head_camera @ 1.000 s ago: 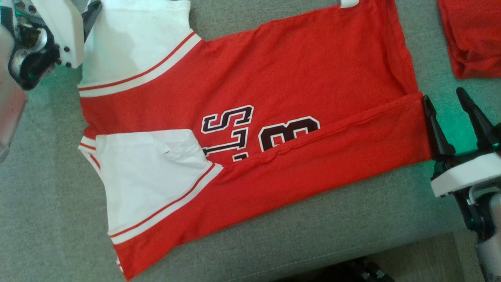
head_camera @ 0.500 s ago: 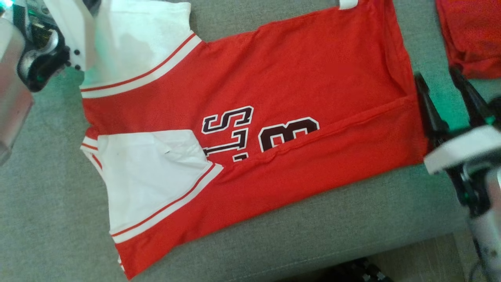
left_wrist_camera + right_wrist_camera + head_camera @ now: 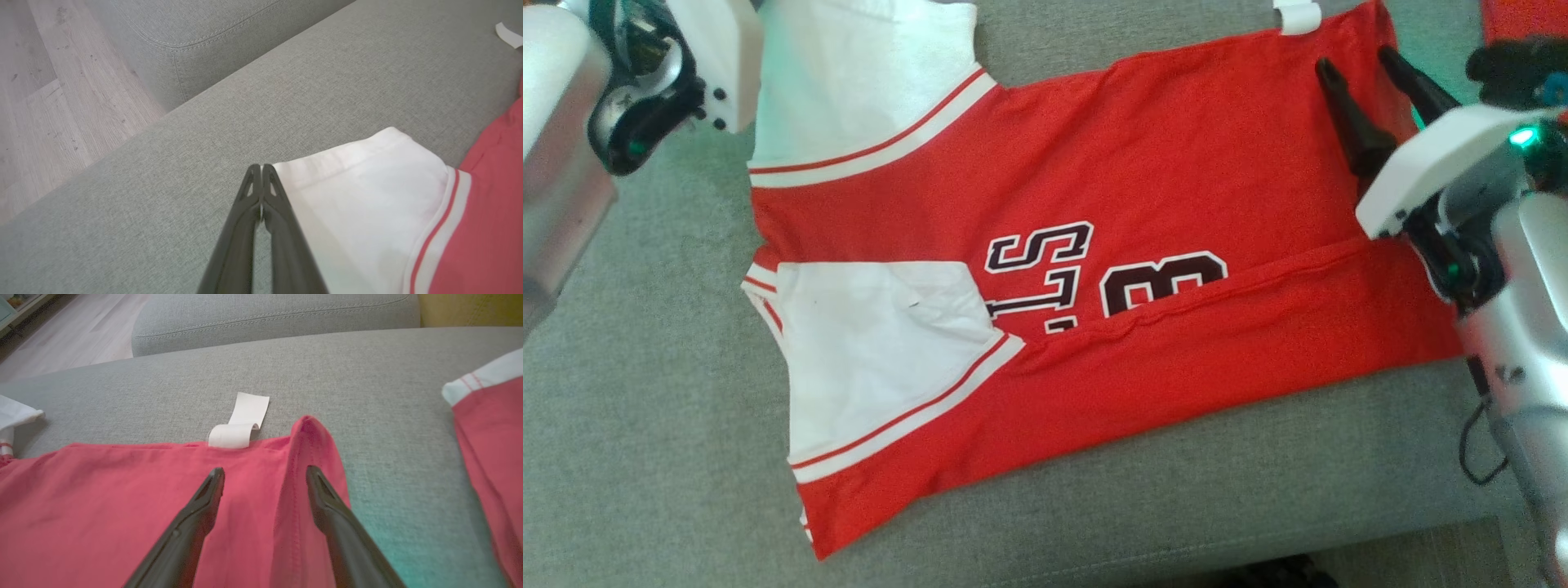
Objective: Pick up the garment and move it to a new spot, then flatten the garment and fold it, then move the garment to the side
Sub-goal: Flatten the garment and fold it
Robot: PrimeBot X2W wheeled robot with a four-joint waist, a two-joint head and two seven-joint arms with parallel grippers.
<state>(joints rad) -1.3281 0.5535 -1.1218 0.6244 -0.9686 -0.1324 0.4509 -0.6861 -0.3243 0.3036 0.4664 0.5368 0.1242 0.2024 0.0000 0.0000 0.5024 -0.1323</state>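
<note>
Garment on sofa; L gripper closed by sleeve, R gripper spread

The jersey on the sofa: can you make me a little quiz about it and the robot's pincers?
1. True or false: the right pincer is open above the jersey.
2. Which number shows on the jersey's chest? A) 8 B) 5 C) 2
3. Fill in: the left pincer is shut at the edge of the jersey's ____ sleeve.

Key: 1 true; 2 A; 3 white.
</note>
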